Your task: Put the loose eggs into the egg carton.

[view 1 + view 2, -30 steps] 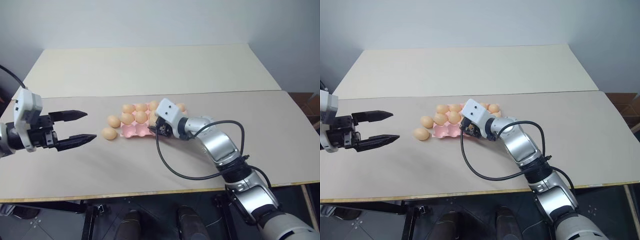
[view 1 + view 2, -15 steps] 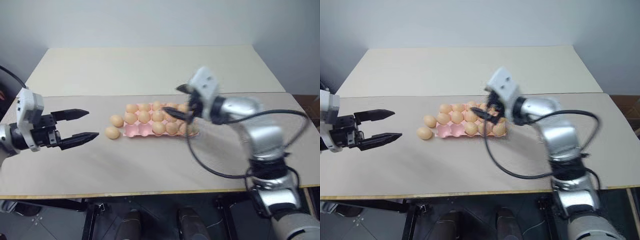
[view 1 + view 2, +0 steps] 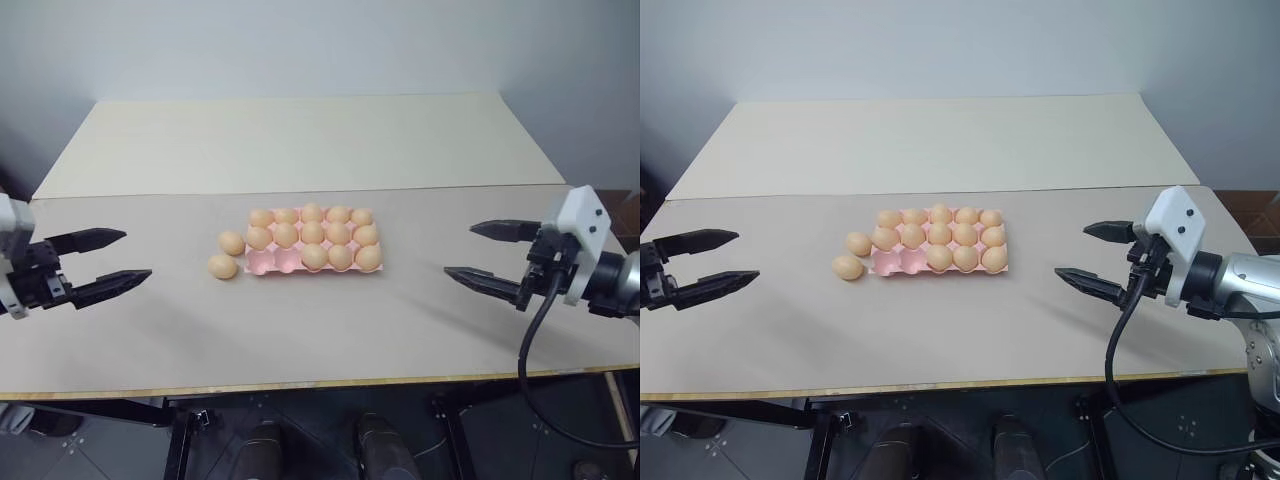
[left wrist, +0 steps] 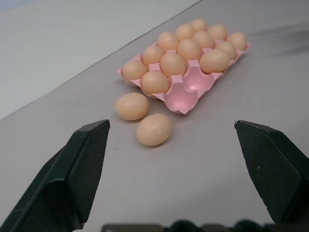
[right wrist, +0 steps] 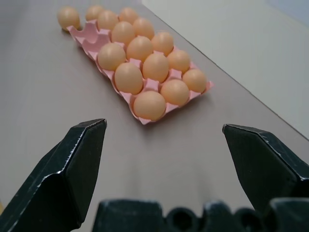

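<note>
Right claw [image 3: 484, 254] withdrew; two loose eggs [image 3: 223, 266], thirteen trayed.

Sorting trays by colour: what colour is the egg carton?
Pale pink egg carton, clearest in the left wrist view.

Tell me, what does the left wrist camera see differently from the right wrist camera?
Left wrist view: the open left gripper, with the two loose eggs and the carton's two empty cups nearest.

Right wrist view: the open right gripper, with the carton's full end nearest and the loose eggs far behind it.

Both share the pink egg carton holding thirteen eggs on the table.
</note>
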Robot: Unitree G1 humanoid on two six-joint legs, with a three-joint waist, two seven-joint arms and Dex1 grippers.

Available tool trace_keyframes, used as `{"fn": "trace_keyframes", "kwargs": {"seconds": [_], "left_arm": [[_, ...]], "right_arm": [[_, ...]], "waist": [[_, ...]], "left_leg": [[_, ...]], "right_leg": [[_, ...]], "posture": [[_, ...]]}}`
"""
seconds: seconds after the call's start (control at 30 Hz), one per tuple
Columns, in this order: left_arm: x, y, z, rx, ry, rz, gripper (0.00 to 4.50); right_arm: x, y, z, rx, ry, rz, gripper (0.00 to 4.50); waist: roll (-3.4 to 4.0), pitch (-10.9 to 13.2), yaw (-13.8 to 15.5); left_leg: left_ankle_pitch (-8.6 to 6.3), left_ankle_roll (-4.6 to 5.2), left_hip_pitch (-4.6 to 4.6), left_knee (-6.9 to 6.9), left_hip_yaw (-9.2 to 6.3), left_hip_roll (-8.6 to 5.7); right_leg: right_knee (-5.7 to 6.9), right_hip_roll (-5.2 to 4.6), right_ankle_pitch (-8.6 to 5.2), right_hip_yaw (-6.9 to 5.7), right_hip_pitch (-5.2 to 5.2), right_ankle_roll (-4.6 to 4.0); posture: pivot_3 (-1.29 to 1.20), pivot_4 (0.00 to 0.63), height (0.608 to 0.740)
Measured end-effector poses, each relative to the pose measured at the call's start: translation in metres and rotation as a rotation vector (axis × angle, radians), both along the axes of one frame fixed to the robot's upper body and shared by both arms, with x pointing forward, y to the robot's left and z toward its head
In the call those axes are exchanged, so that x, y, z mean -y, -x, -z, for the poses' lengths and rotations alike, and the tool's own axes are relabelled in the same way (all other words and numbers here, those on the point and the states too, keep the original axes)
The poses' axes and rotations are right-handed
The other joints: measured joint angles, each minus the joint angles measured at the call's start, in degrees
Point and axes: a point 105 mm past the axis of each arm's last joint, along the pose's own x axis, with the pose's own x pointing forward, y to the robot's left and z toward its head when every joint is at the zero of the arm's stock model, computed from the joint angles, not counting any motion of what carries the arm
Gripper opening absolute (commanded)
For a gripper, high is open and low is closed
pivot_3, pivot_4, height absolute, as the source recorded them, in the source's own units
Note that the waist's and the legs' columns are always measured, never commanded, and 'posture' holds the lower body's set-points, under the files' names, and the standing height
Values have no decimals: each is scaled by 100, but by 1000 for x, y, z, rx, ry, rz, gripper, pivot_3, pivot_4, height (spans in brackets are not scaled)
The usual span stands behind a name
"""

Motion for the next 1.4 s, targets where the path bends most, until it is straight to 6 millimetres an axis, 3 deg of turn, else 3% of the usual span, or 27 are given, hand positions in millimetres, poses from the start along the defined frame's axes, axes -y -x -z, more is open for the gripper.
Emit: {"fn": "trace_keyframes", "kwargs": {"seconds": [0.1, 0.23, 0.33, 0.6, 0.83, 0.93, 1.07, 1.13, 1.3, 1.4], "left_arm": [[12, -8, 15, -25, 12, 18, 4500], [44, -32, 41, -18, 73, 8, 4500], [57, -48, 58, -19, 61, -31, 4500], [66, -81, 84, -5, 44, -151, 4500], [61, -91, 106, -55, -2, -204, 4500], [59, -94, 106, -59, 1, -217, 3935], [60, -94, 106, -59, 4, -212, 2642], [60, -94, 106, -59, 4, -211, 2238], [56, -92, 106, -56, 2, -227, 2142], [45, -78, 105, -54, -21, -241, 2142]], "right_arm": [[-9, -3, 6, -5, -14, -17, 4478], [-17, -8, 7, 13, -35, -22, 4478], [-21, -9, 5, 22, -42, -28, 4478], [-25, -9, 1, 39, -60, -24, 4478], [-28, -5, 2, 43, -69, -26, 4478], [-29, -4, 3, 37, -78, -31, 4500], [-28, -5, 2, 42, -80, -18, 4500], [-28, -5, 2, 43, -81, -14, 4500], [-29, -5, 1, 44, -96, -15, 4500], [-30, -3, 2, 38, -100, -19, 4500]], "waist": [[0, 0, 20], [-4, -2, 73], [-13, -8, 71], [-15, -9, 65], [-16, -9, 61], [-16, -9, 62], [-16, -9, 55], [-16, -9, 56], [-16, -9, 48], [-16, -9, 23]], "left_leg": [[0, 0, -5, 1, -1, -4], [0, 0, -14, 8, -5, -14], [-1, 0, -16, 8, -6, -14], [-1, 1, -14, 9, -7, -15], [-1, 2, -14, 10, -7, -15], [-1, 2, -14, 10, -7, -16], [-1, 2, -14, 10, -8, -16], [-1, 2, -14, 10, -8, -16], [-1, 2, -15, 10, -8, -15], [-2, 4, -15, 9, -8, -12]], "right_leg": [[-5, -4, 0, 0, 2, 0], [-8, -14, 2, -6, 2, 3], [-10, -14, 2, -7, 0, 3], [-7, -14, 2, -7, 0, 4], [-6, -13, 2, -8, 1, 4], [-7, -14, 2, -8, 1, 4], [-7, -14, 2, -8, 1, 4], [-6, -14, 2, -8, 1, 4], [-7, -13, 2, -7, 0, 4], [-7, -12, 2, -6, -2, 4]], "posture": [[0, 150, 740], [0, 150, 740], [0, 150, 740], [0, 150, 740], [0, 150, 740], [0, 150, 740], [0, 150, 740], [0, 150, 740], [0, 150, 740], [0, 150, 740]]}}
